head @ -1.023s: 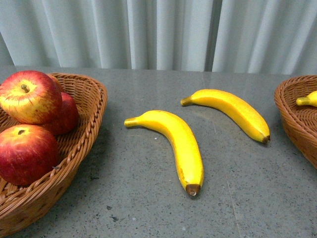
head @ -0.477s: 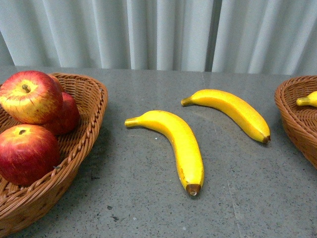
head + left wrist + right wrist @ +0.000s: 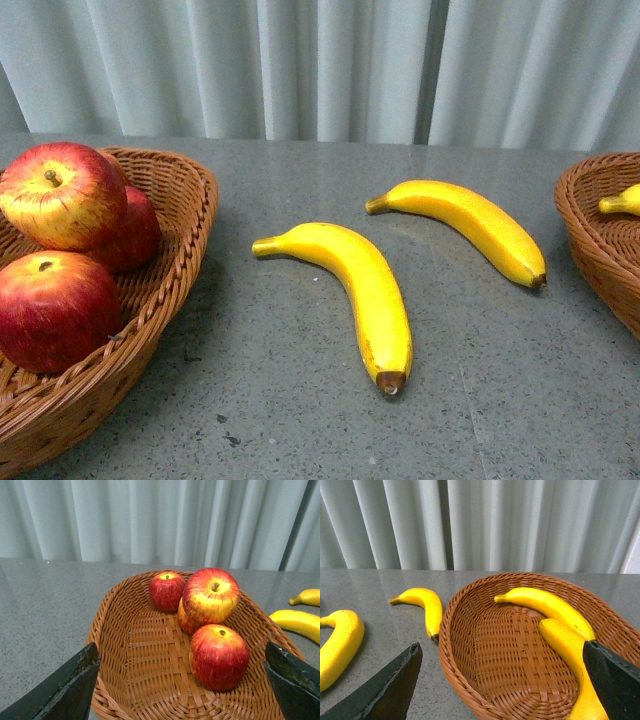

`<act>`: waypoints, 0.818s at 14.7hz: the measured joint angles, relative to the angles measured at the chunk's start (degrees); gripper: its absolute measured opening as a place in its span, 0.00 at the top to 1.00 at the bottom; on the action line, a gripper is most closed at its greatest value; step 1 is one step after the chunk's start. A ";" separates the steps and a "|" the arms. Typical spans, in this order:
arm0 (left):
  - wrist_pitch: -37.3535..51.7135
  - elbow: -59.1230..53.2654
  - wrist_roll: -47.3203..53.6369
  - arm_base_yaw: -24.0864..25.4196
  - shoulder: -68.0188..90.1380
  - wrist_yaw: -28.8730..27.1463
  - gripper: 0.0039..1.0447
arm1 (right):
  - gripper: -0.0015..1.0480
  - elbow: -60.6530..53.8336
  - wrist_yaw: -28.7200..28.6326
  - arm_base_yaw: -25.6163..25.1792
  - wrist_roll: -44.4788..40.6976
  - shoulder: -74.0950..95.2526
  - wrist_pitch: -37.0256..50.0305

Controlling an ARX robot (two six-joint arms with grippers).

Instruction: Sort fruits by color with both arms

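Two yellow bananas lie on the grey table: a near one (image 3: 365, 290) and a far one (image 3: 470, 225). Red apples (image 3: 60, 195) sit in the left wicker basket (image 3: 175, 260); the left wrist view shows several of them (image 3: 210, 597). The right wicker basket (image 3: 595, 235) holds a banana (image 3: 622, 200); the right wrist view shows two bananas (image 3: 547, 605) in it. My left gripper (image 3: 182, 690) is open and empty above the apple basket (image 3: 140, 650). My right gripper (image 3: 502, 690) is open and empty above the banana basket (image 3: 510, 655). Neither arm shows in the front view.
Pale pleated curtains (image 3: 320, 65) hang behind the table. The grey table (image 3: 300, 420) carries both baskets at its left and right sides. The table bananas also show in the right wrist view (image 3: 425, 607) and the left wrist view (image 3: 300, 622).
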 joint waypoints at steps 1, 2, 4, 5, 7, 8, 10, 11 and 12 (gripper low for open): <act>0.00 0.00 0.00 0.00 0.00 -0.02 0.06 | 0.06 0.00 0.00 0.00 0.00 0.00 0.00; 0.00 0.00 0.00 0.00 0.00 0.00 0.06 | 0.06 0.00 0.00 0.00 0.00 0.00 0.00; 0.00 0.00 0.00 0.00 0.00 0.00 0.06 | 0.06 0.00 0.00 0.00 0.00 0.00 0.00; 0.00 0.00 0.00 0.00 0.00 0.00 0.06 | 0.06 0.00 -1.88 -0.52 2.47 0.72 2.29; 0.00 0.00 0.00 0.00 0.02 -0.02 0.06 | 0.06 1.77 -2.97 1.20 11.69 14.49 18.03; 0.00 0.00 0.00 0.00 0.00 -0.02 0.06 | 0.06 4.37 -2.56 3.98 12.98 24.11 26.75; 0.02 0.00 0.00 0.00 0.00 0.00 0.06 | 0.06 14.03 -1.31 9.70 12.87 42.66 41.72; 0.00 0.00 0.00 0.00 0.00 0.00 0.06 | 0.06 20.57 -0.94 13.22 12.24 52.54 44.89; 0.00 0.00 0.00 0.00 0.00 -0.02 0.06 | 0.06 26.97 -1.01 16.59 11.65 61.94 43.52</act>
